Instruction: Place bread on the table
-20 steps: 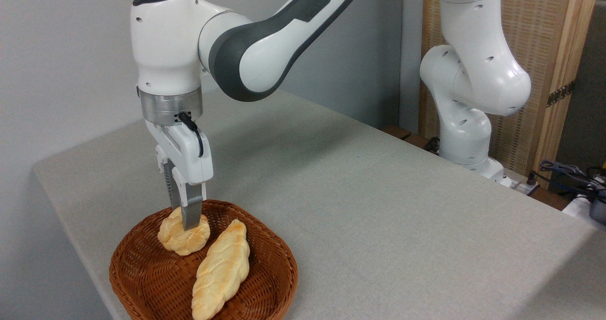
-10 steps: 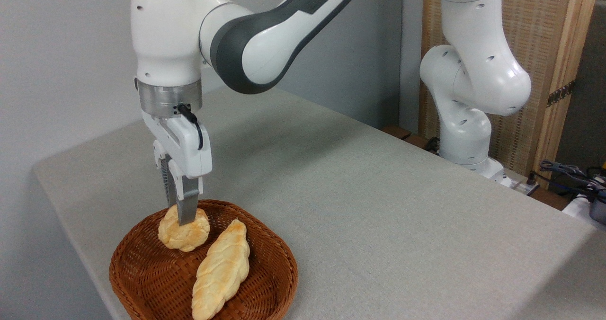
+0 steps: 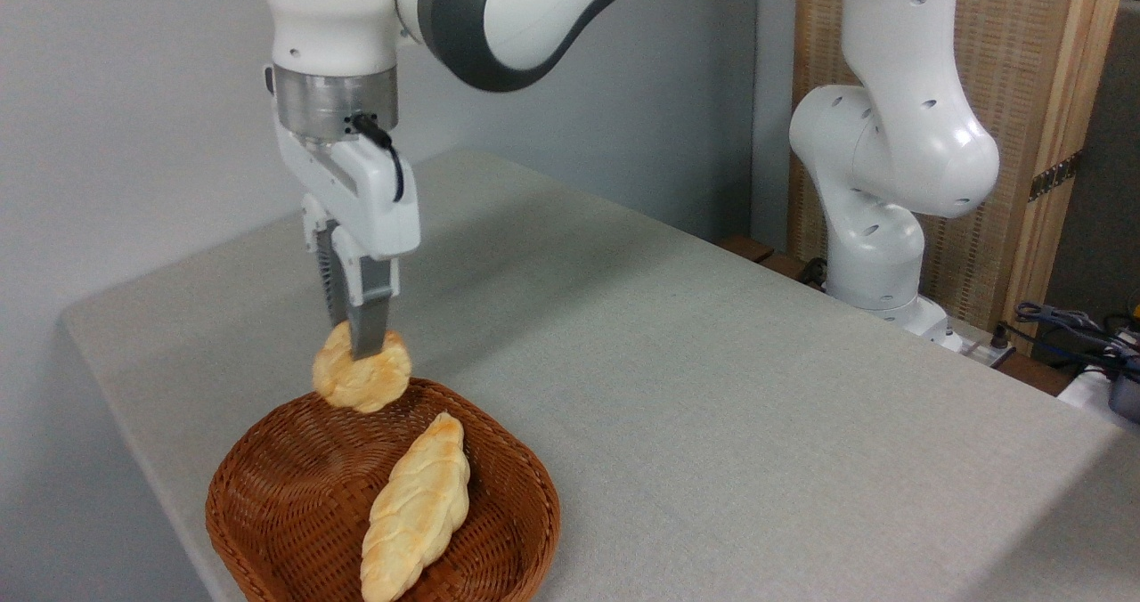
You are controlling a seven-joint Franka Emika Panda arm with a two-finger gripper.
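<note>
The bread (image 3: 363, 379), a small roundish golden roll with a lumpy crust, hangs in the air just above the back rim of the brown wicker basket (image 3: 285, 504). My gripper (image 3: 359, 351) points straight down and is shut on the roll's top, one grey finger showing in front of it. The table (image 3: 712, 388), covered in light grey-beige cloth, spreads out to the right and behind. The roll touches neither the basket nor the table.
A long braided golden loaf (image 3: 417, 508) lies in the basket at the lower left. The arm's white base (image 3: 877, 228) stands at the table's far right edge, with cables (image 3: 1069, 326) beside it. A grey wall runs behind the table.
My gripper has risen with the roll held in it, lifting it out of the basket and slightly to the right. The braided loaf has not moved.
</note>
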